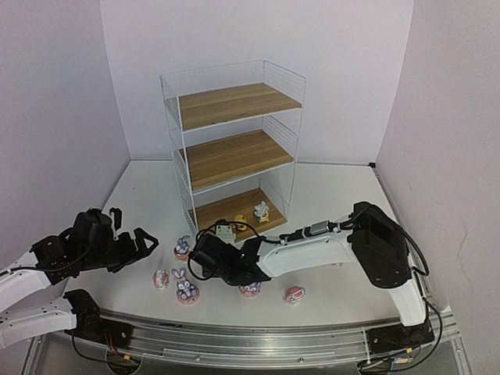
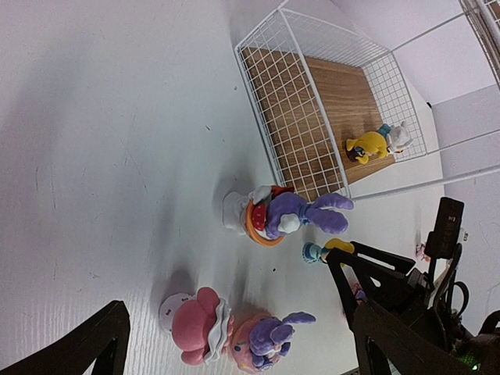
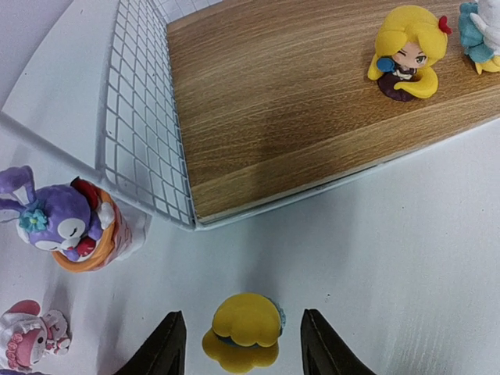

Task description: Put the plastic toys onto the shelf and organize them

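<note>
A small yellow toy (image 3: 244,332) stands on the white table just in front of the shelf (image 1: 234,148). My right gripper (image 3: 242,314) straddles it, open, with a gap on each side. The shelf's bottom board (image 3: 297,101) holds a yellow-haired figurine (image 3: 406,55) and a white one (image 3: 483,31). My left gripper (image 2: 234,312) hangs open above a pink round toy (image 2: 199,328) and a purple bunny on a pink base (image 2: 269,340), touching neither. A second purple bunny (image 2: 285,215), in an orange ring, stands beside the shelf's wire corner.
Two more figurines (image 1: 250,289) (image 1: 294,294) stand near the front edge under the right arm (image 1: 328,242). The shelf's wire side wall (image 3: 144,133) rises close to the right gripper's left. The upper two boards (image 1: 234,105) are bare.
</note>
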Motion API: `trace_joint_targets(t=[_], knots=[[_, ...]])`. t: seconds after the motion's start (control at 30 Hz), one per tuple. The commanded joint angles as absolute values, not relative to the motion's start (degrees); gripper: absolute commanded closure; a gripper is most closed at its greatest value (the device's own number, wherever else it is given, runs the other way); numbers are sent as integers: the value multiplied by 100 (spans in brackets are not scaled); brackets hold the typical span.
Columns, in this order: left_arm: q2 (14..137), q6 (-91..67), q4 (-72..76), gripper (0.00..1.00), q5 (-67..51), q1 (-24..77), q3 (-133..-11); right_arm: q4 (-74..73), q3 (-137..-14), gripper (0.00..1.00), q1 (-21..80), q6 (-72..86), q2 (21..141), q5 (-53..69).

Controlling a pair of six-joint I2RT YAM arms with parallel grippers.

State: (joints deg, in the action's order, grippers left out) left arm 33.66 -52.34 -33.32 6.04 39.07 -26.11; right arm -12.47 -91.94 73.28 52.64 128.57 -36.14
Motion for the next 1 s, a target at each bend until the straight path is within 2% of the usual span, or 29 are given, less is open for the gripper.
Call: trace_joint_targets(t=[0.0, 0.47, 0.57, 0.8, 0.97], knots=[[3238, -5203, -3442, 0, 594, 3911, -2639, -1429, -9460, 55, 7357, 5353, 13031, -3771], [3190, -5170, -3454, 0, 550, 3914, -2626, -1513, -9550, 57, 7377, 5413, 13104, -3678], [3181, -5161, -3437, 0, 548, 3911, -2618, -1536, -9587, 62, 7393, 5387, 13130, -3657], [3180, -5154, -3428, 0, 536, 3911, -2610, -1542, -9582, 80, 7437, 5212, 13047, -3736], [3143, -5155, -3386, 0, 534, 3911, -2590, -1491, -9599, 82, 7429, 4371, 12882, -3567]])
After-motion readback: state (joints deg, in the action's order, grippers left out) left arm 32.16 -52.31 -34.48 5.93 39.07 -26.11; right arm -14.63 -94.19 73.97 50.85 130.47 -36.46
